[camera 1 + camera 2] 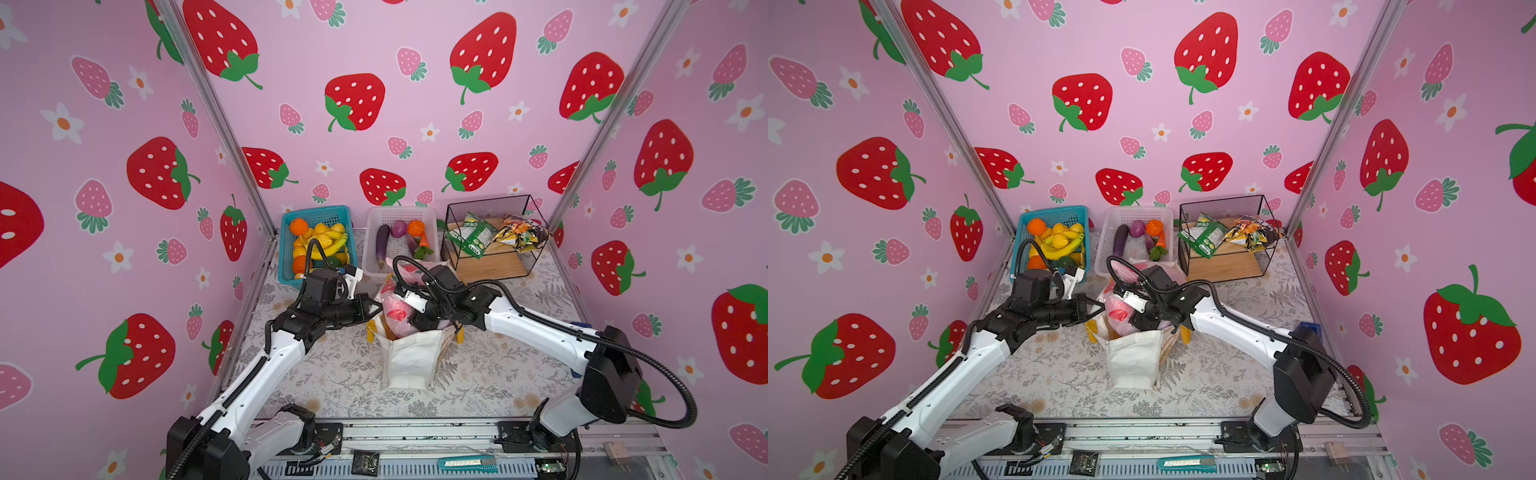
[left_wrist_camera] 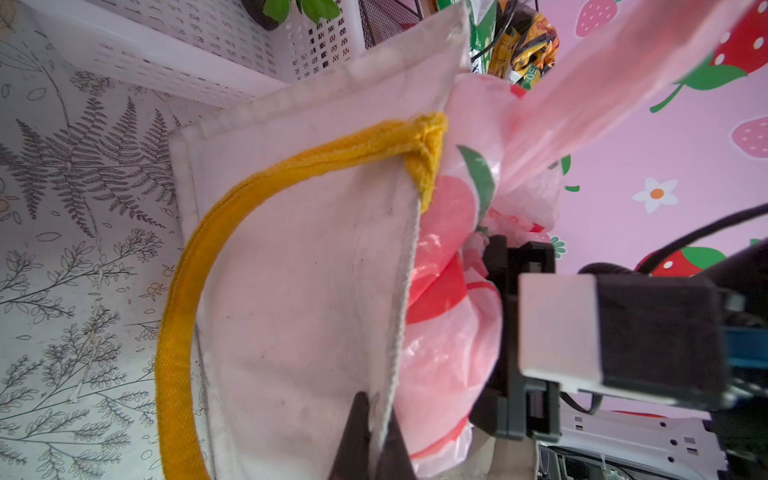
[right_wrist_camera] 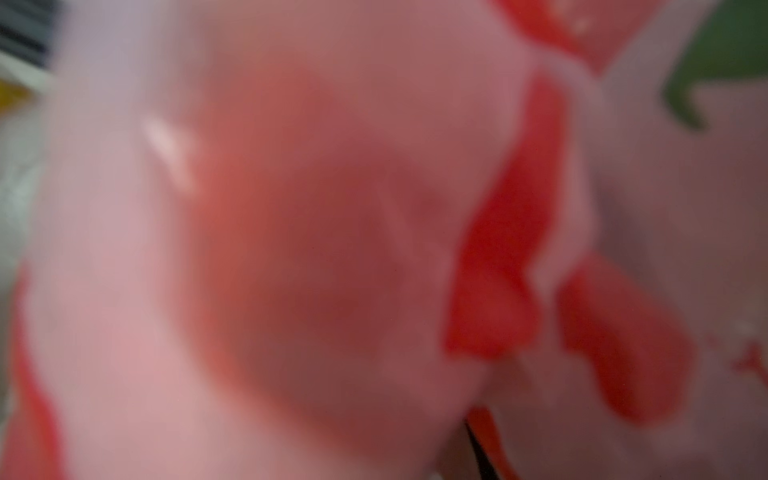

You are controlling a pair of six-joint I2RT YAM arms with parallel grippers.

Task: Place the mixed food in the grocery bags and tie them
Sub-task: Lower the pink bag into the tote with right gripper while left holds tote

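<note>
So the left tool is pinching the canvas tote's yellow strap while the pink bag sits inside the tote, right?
Not the strap: the left tool pinches the cream rim of the canvas tote; the yellow strap hangs free, as the left wrist view shows. The pink bag does sit inside the tote.

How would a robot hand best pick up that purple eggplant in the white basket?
Probably around its middle, coming straight down from above. The eggplant lies flat in the white basket, long axis running front to back, so a pinch from left and right spans its slim width. The basket's walls rule out a sideways approach.
</note>
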